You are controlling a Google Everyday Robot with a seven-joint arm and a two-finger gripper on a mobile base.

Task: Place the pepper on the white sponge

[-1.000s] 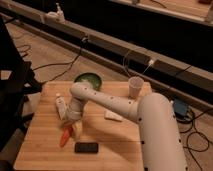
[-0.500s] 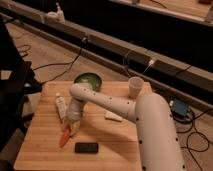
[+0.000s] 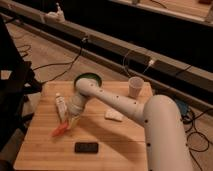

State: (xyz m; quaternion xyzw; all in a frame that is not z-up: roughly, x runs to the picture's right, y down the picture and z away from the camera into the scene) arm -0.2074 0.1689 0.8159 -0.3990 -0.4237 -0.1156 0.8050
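Note:
The orange-red pepper is held tilted over the left of the wooden table. My gripper points down at the pepper's upper right end, gripping it. The white sponge lies on the table to the right of the gripper, about a hand's width away, with nothing on it. My white arm reaches in from the lower right across the table above the sponge.
A white tube-shaped bottle lies just left of the gripper. A green bowl stands behind it and a white paper cup at the back right. A black flat slab lies near the front edge. Cables run across the floor behind.
The gripper stays at the pepper's end. The pepper appears to have shifted slightly up and to the left.

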